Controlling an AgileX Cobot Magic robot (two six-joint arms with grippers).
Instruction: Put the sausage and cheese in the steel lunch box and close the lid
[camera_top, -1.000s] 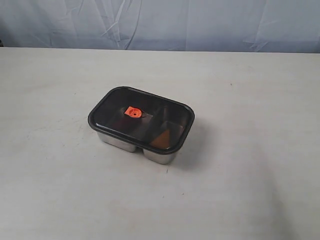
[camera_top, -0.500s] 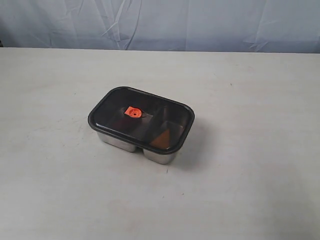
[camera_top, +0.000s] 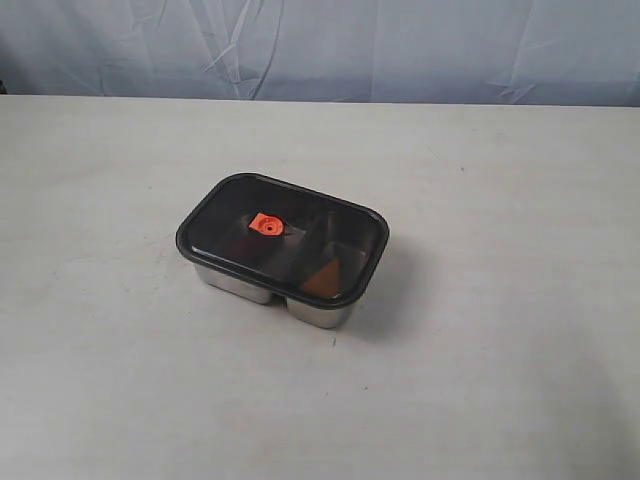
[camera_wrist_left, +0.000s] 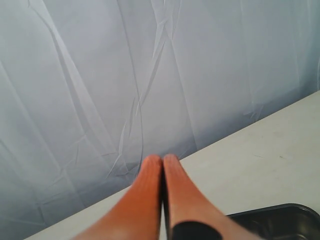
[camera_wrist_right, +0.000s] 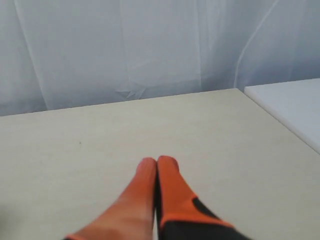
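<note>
Reading this as the last step, judged done or nearly so: the lid sits on the steel lunch box, rim matching all round in the exterior view, no corner visibly raised.

- Cheese: seen through the tinted lid as an orange wedge in the compartment on the view's right, which looks the smaller one.
- Sausage: can't pick it out. The other compartment reads dark under the tint. It isn't on the table anywhere in frame, so my guess is it's inside.
- Orange valve on top of the lid, off-centre toward the left compartment.
- Left gripper: fingers pressed together, nothing between them, raised and pointing at the blue-grey curtain. A dark lid corner shows at the frame edge, so the box is near but not touched.
- Right gripper: fingers likewise pinched together and empty, over bare table, with a white panel off to one side, apart from the table.
- Neither arm shows in the exterior view.

Next move, if any: press down on the lid to confirm the seal. That needs a closed gripper brought over the middle of the lid, avoiding the valve. Can't tell from here whether the seal is fully seated.

Obstructions: none that I can see around the box.
</note>
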